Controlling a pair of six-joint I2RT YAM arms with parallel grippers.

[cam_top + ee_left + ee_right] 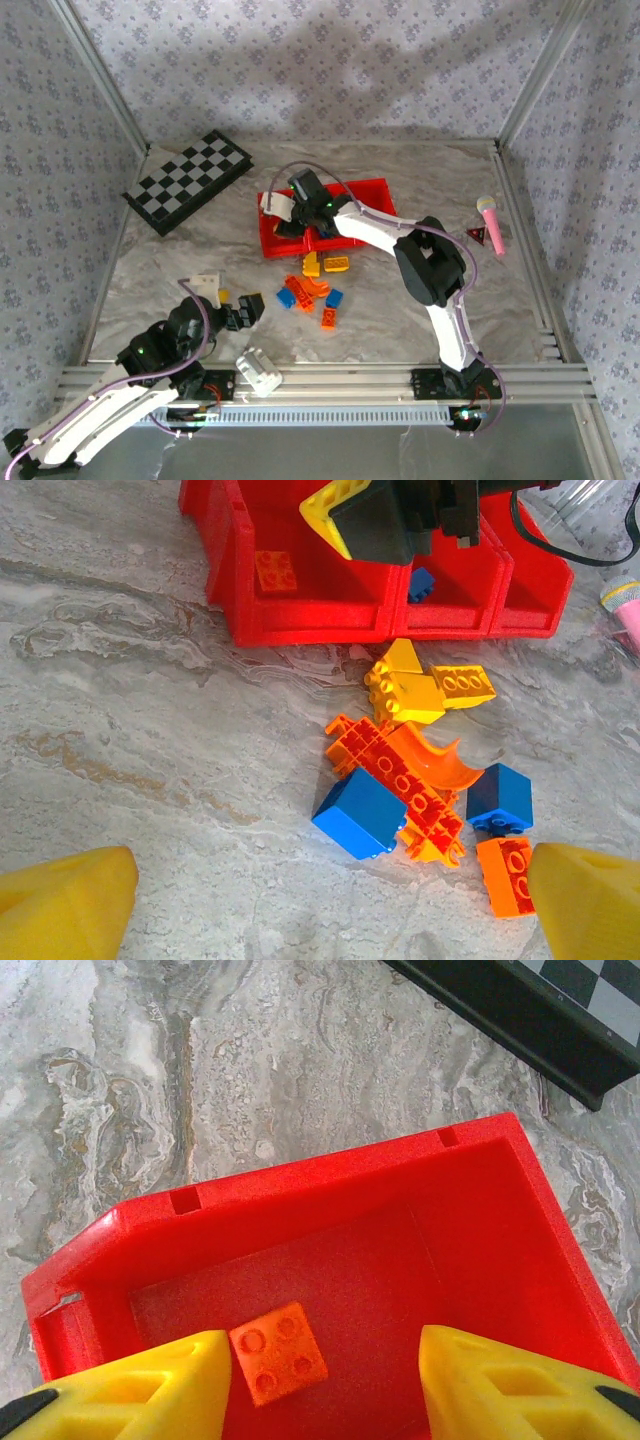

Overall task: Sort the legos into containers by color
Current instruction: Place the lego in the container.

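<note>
Right gripper, top view: hangs over the left-end bin of the tray, arm stretched across the table. Left gripper is raised near the front edge, just left of the loose legos, which lie on the table between it and the tray. Left is therefore the nearer arm, and from the right gripper the pile lies back toward the bases. Left wrist view: yellow fingers far apart at the bottom corners with nothing between them, so wide and empty. The pile is dead ahead. Blue cube sits on the pile's left edge with its left side free. Orange plate has its long axis diagonal, upper left to lower right. Second blue and small orange are by the right finger, yellows nearest the tray. Orange brick is in the left bin, blue brick in the middle one, and the right bin's floor is hidden. Right wrist view: fingers partly apart, gripping nothing. The orange brick lies flat, studs up, on the bin floor between them, close to the finger at picture left, and I can't tell whether they touch. My call: the blue cube is the easiest next pick, for the left arm.
</note>
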